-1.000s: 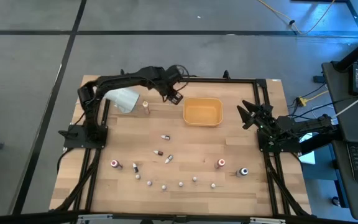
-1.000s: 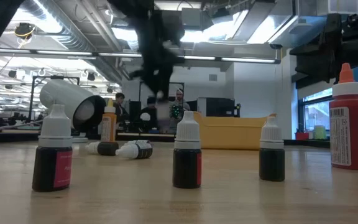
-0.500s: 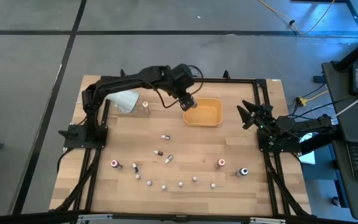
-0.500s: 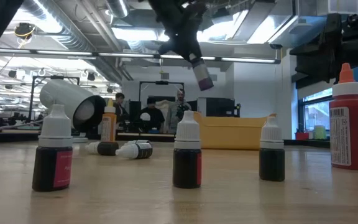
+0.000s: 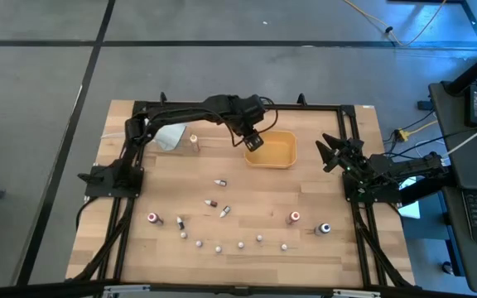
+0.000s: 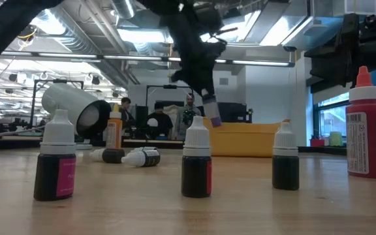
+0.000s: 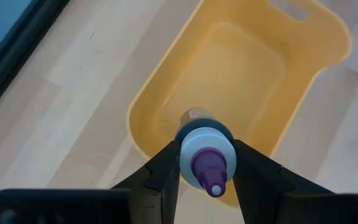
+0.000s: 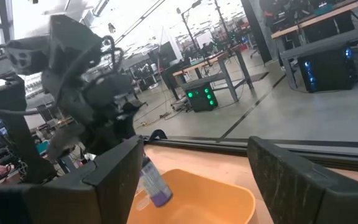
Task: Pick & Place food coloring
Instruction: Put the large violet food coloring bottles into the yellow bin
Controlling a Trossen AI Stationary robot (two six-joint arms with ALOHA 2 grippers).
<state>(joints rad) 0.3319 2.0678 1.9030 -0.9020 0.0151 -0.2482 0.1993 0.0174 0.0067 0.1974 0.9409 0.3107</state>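
My left gripper (image 5: 255, 141) is shut on a small food coloring bottle (image 7: 205, 159) with a purple tip. It hangs above the left end of the tan-orange tray (image 5: 272, 150); the low view shows the bottle (image 6: 211, 111) in the air below the fingers. Several more tiny food coloring bottles (image 5: 219, 247) stand or lie on the wooden table, mostly toward its near edge. My right gripper (image 5: 331, 154) waits open at the table's right side, with nothing between its fingers. My left gripper pinches the bottle between its two fingers at the pale collar (image 7: 190, 144) just behind the purple tip. The fingers slant down from the table's left. The bottle is tilted, hangs below the fingers and is clear of the tray (image 7: 241, 68).
A large white cylinder (image 5: 166, 132) lies at the far left, with an upright orange-capped bottle (image 5: 195, 142) beside it. A red-capped bottle (image 5: 293, 218) and a blue-capped one (image 5: 325, 228) stand near the right. Black frame rails run along the table's sides.
My left gripper has carried the bottle toward the table's right edge, from beside the orange-capped bottle to above the tray's left end. It has rolled somewhat, and the bottle hangs tilted. The jaws have stayed shut on it.
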